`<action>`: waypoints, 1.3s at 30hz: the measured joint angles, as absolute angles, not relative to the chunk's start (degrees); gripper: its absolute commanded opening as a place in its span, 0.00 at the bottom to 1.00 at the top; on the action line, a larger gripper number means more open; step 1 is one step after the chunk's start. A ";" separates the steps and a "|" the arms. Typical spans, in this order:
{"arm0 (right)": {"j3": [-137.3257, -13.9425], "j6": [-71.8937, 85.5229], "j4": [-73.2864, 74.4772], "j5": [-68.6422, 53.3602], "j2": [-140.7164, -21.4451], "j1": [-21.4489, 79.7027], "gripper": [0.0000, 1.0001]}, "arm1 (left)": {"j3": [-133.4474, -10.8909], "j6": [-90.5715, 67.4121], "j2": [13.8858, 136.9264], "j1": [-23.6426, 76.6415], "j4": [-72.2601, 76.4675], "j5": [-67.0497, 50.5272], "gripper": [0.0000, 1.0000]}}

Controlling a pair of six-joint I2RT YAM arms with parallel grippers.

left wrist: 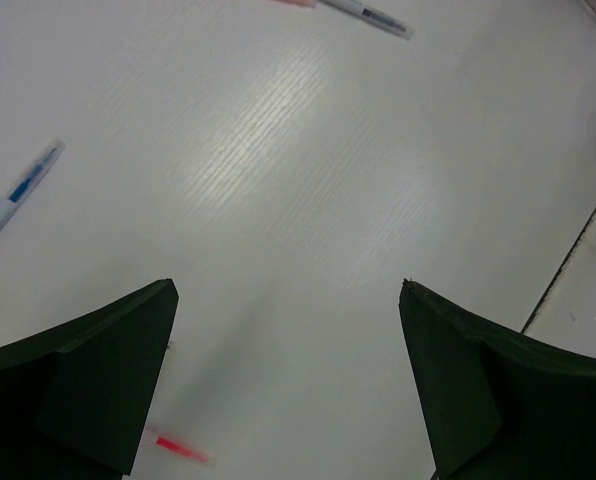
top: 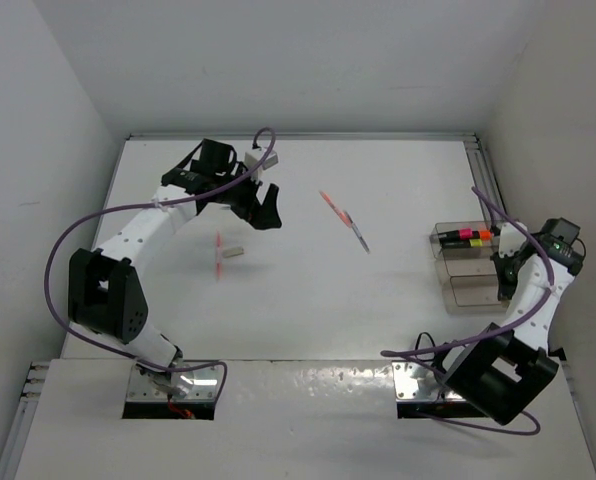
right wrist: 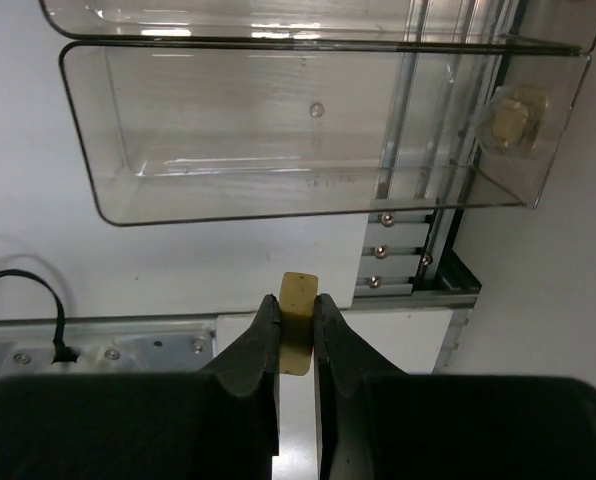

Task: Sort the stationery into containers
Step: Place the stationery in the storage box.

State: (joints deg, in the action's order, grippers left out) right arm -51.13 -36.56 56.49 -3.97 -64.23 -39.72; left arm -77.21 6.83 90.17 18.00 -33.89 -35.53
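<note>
Pinching an eraser tight in the right claw, just short of the near box.
Cramped at the right edge of the worktop, with the rail and side wall close by the boxes and open room only leftward. Highlighters lying in the far box. Left claw spread wide over bare worktop near the middle, with a red pen just under it, a blue pen well apart, and a second eraser beside the red pen.

White table — a metal rail along its right edge, plain white walls around.
</note>
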 measured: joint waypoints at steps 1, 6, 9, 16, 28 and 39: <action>-50.57 -37.06 55.55 -4.12 -64.47 -39.97 0.00 | -77.21 6.85 90.17 18.00 -33.89 -34.68 1.00; -49.34 -38.61 51.62 -5.37 -65.91 -40.03 0.00 | -77.06 6.81 90.17 17.61 -33.67 -30.41 1.00; -49.32 -39.35 49.25 -6.44 -68.14 -40.03 0.01 | -75.83 6.52 90.15 16.84 -32.80 -28.29 1.00; -49.30 -39.88 45.65 -7.55 -74.06 -39.27 0.16 | -70.94 5.43 90.13 14.28 -31.83 -24.03 1.00; -52.01 -38.50 46.09 -8.05 -76.09 -36.91 0.46 | -69.97 8.82 88.77 10.09 -32.62 -18.33 0.93; -57.80 -30.65 56.01 -16.78 -68.14 -29.08 0.46 | -66.92 28.25 92.14 7.75 -42.92 -19.57 0.75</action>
